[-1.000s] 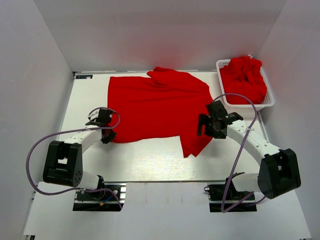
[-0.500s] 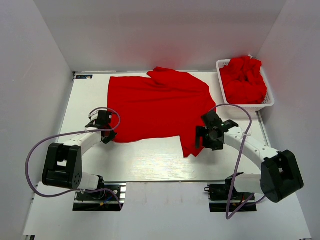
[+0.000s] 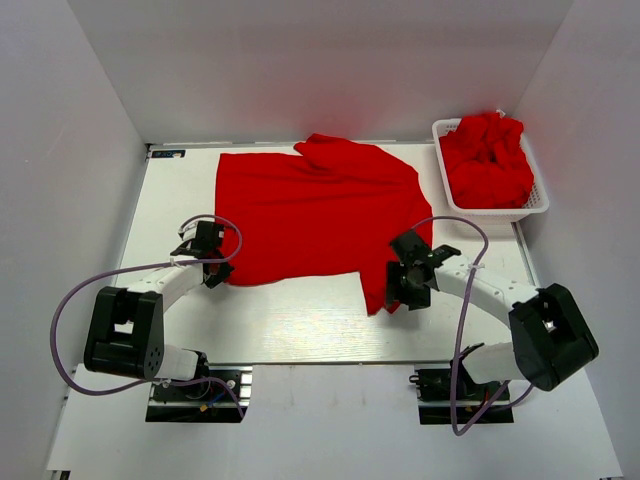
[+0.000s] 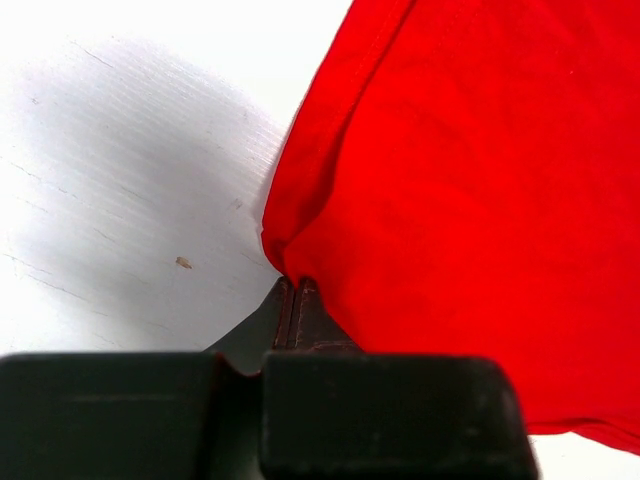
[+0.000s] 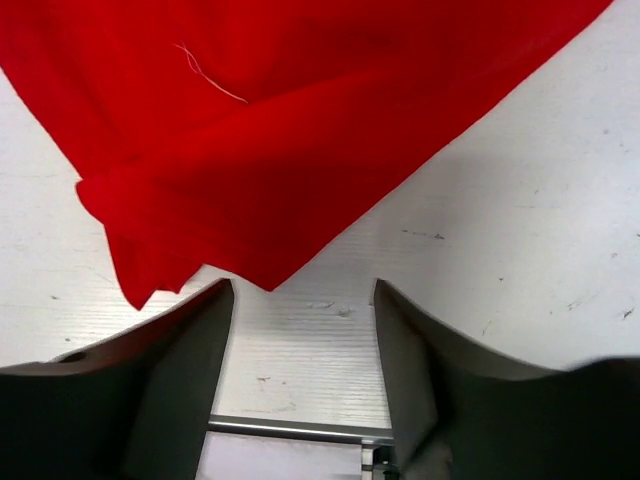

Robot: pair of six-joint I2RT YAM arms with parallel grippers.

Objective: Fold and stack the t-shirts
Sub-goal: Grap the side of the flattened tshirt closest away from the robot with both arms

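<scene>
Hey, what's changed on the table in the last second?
The left gripper closed on the spread t-shirt's near left corner. The right gripper, jaws open, moved left and nearer, to the shirt's near right corner. The shirt and the basket of red shirts stayed put.

No text, brand, number or sign can be read in any view. One small dark strip [image 3: 168, 153] is noted at the far left corner of the table [image 3: 300, 320]. It is too small for any lettering on it to be made out.
</scene>
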